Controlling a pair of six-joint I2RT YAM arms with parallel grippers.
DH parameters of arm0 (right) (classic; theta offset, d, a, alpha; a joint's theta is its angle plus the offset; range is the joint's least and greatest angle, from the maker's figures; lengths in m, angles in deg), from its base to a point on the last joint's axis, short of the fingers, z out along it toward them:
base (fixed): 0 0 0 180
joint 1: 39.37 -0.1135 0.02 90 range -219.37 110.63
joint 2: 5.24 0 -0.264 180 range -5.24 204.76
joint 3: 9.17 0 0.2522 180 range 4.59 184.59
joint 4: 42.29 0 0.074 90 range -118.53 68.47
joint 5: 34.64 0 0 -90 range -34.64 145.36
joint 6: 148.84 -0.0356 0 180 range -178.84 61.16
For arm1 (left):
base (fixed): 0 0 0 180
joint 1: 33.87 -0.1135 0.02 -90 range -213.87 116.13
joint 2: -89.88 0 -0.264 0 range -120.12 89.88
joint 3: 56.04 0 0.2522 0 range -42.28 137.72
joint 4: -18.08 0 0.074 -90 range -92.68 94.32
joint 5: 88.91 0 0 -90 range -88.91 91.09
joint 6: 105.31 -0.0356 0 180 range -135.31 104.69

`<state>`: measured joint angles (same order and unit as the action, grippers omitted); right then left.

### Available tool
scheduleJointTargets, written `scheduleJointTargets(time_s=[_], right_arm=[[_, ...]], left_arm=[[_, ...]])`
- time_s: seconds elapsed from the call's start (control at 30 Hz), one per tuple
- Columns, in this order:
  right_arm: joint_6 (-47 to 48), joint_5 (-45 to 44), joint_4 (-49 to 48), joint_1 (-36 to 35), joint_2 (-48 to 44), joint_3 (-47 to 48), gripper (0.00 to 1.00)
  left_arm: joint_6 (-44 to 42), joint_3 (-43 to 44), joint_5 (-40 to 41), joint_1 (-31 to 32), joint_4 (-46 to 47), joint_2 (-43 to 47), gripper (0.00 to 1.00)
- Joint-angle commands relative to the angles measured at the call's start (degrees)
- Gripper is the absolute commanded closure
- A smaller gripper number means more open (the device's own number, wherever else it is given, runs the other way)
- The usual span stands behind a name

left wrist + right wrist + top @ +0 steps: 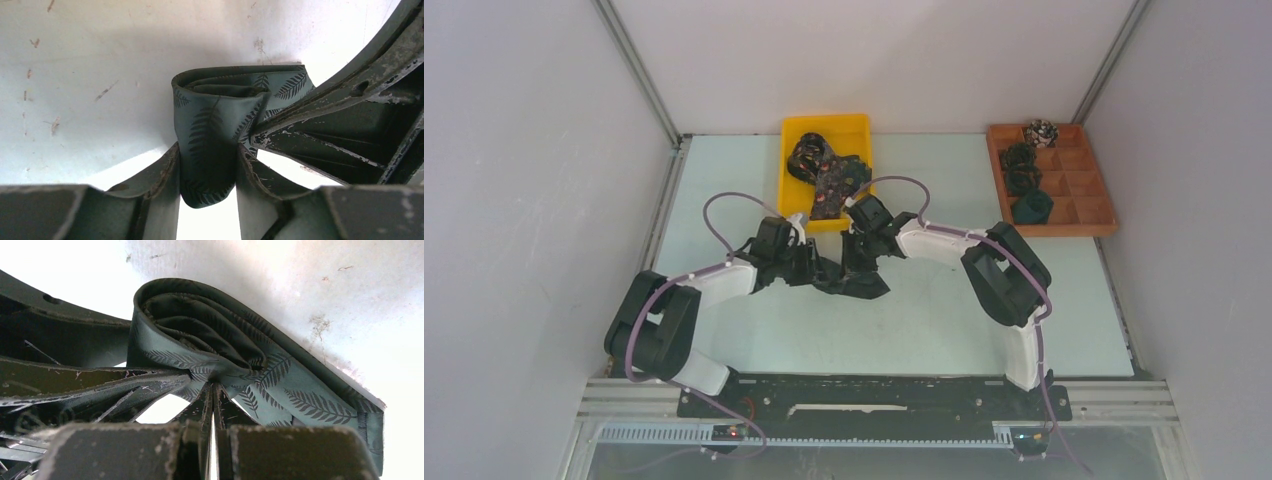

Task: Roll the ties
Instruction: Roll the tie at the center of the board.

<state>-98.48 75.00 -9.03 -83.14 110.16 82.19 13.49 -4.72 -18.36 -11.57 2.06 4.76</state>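
A dark green tie (861, 285) with a fern print sits partly rolled between my two grippers at the table's middle. In the left wrist view the roll (215, 110) fills the gap between my left gripper's (207, 152) jaws, and both fingers (170, 170) press against the cloth. My right gripper (214, 386) is shut, its tips pinching the roll's (200, 325) fabric from the other side. The tie's loose flat end (320, 405) trails off to the right. From above, the left gripper (819, 268) and right gripper (856, 262) meet tip to tip over the tie.
A yellow bin (799, 130) at the back centre holds several loose patterned ties (829, 175). A wooden compartment tray (1084, 190) at the back right holds rolled ties (1030, 207). White walls close in on the left, the right and the back.
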Motion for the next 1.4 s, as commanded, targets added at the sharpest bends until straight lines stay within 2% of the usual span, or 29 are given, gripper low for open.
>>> scheduleJointTargets(time_s=[0.0,0.17,0.3,0.47,0.93,1.37], right_arm=[[1.1,-0.6,-1.0,0.8,-0.2,-0.1,1.0],[1.5,-0.1,-0.8,0.5,-2.1,0.0,1.0],[1.9,-0.5,0.1,0.6,-3.7,-0.1,1.0],[2.6,-1.1,1.0,1.0,-5.6,-0.6,1.0],[3.1,-1.7,-0.4,5.1,-15.1,-9.8,1.0],[3.9,-1.6,0.1,9.7,-23.3,-15.6,1.0]], left_arm=[[-0.1,2.7,3.1,2.1,-2.1,0.4,0.62],[-1.8,6.9,11.9,4.7,-9.8,1.2,0.72],[-3.3,10.6,20.9,7.1,-15.8,1.5,0.76],[-5.1,14.5,28.5,9.3,-21.2,-0.4,0.77],[-8.7,22.1,45.4,15.6,-30.3,-6.7,0.78],[-7.0,26.7,58.6,21.4,-34.2,-13.1,0.77]])
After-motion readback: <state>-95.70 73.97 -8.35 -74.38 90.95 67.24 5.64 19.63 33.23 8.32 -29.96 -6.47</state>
